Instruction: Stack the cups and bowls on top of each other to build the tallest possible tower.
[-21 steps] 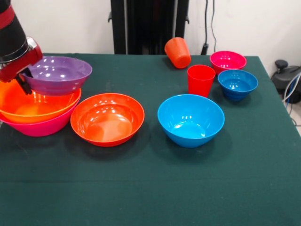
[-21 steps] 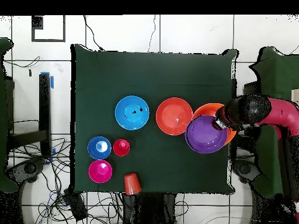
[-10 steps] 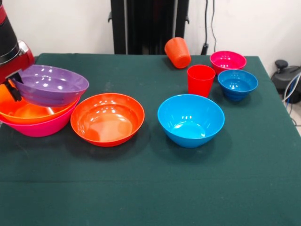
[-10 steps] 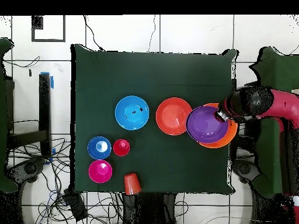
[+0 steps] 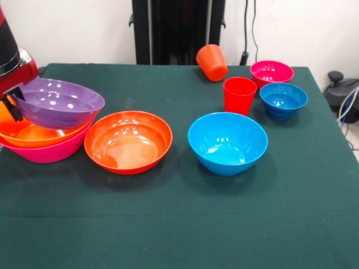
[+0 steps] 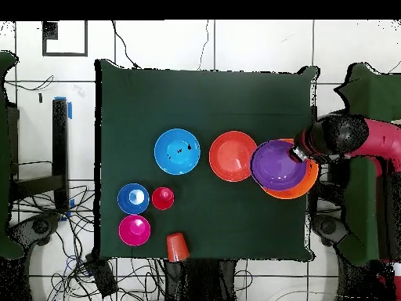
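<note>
**Purple bowl low over the started tower, still in the gripper's hold.**
Nearest the front camera, the shallow red-orange plastic bowl point(image 5: 128, 141) and the medium blue plastic bowl point(image 5: 227, 143) stand alone on the green tabletop point(image 5: 179, 224), unmoved. Just beside the red-orange bowl, the tower point(image 5: 47, 137) consists of the big pink plastic bowl point(image 5: 53, 151) with the big yellow-orange plastic bowl point(image 5: 33, 134) nested in it. Over the last second the glossy purple plastic bowl point(image 5: 56, 102) has shifted toward the front camera; it now hangs tilted, low over the yellow-orange bowl and off-centre, whether touching cannot be told. The gripper point(image 5: 12, 100) remains clamped on its rim. Farther back stand the red plastic tumbler point(image 5: 239, 95), the small blue plastic bowl point(image 5: 283, 100), the small magenta plastic bowl point(image 5: 271, 73) and the tipped orange plastic tumbler point(image 5: 212, 62). Judged stage: placing the third tier; release awaits.
</note>
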`<action>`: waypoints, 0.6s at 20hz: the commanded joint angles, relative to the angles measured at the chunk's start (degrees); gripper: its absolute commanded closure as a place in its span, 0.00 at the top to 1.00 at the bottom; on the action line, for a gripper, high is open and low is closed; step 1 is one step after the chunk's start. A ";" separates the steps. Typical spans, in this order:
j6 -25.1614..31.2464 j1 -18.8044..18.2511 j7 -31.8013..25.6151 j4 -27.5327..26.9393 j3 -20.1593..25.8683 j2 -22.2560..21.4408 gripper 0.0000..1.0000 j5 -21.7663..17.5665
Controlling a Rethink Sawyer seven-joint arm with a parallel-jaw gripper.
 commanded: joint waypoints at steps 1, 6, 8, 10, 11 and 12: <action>-1.80 1.40 -21.10 -1.02 -1.31 2.10 0.00 -2.37; -2.77 0.81 -20.85 -0.19 -1.71 2.61 0.00 -2.86; -3.03 0.62 -20.65 0.00 -1.59 2.65 0.00 -2.73; -3.40 0.30 -20.74 0.32 -1.30 2.80 0.00 -2.43; -3.68 -0.13 -21.44 0.78 -0.91 2.92 1.00 -2.22; -3.75 -0.33 -21.57 0.93 -0.78 2.99 1.00 -2.06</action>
